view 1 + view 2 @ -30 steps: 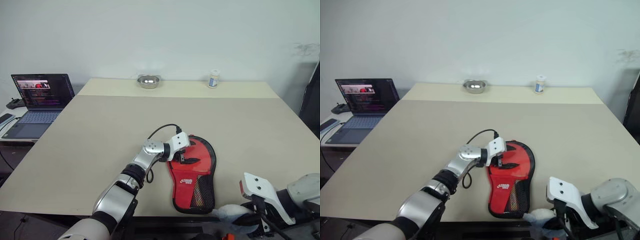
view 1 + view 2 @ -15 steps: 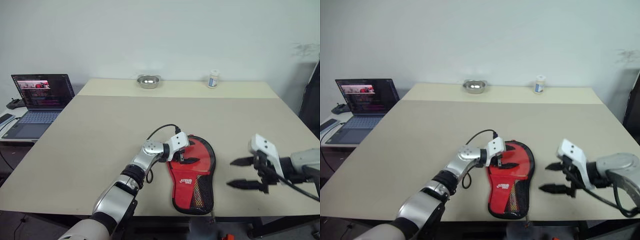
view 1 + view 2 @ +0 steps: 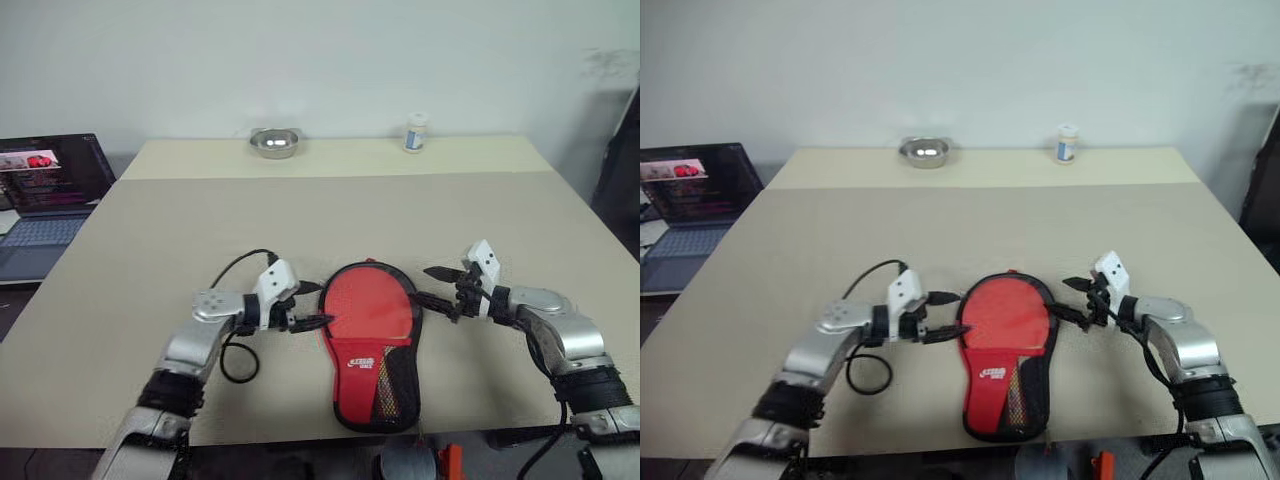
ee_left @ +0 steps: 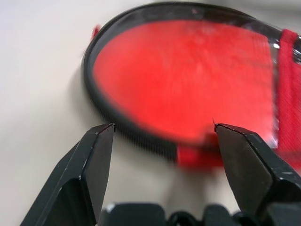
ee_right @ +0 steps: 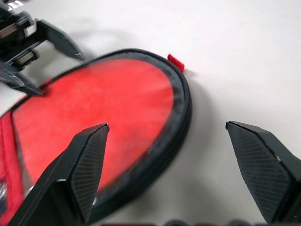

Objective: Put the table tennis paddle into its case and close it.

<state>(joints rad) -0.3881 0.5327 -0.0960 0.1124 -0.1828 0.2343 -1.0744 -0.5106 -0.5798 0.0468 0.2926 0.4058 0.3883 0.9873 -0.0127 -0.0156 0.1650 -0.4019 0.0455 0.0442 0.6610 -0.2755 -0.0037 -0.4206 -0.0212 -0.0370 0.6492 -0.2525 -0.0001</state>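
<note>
Case (image 3: 371, 340) lies flat on table (image 3: 300, 220); contents hidden; both grippers' fingers spread, empty.

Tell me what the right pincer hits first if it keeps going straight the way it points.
Most likely the case. The right pincer, open, points at the case's rounded edge from close beside it. Its height above the table is unclear, so it might pass just over the rim.

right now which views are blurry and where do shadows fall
Left wrist view: the case is soft and out of focus, while the black fingers look sharper. Right wrist view: the case's near rim is smeared, and a soft shadow lies on the table beside it. Left eye view: even light, faint shadows under both arms.
</note>
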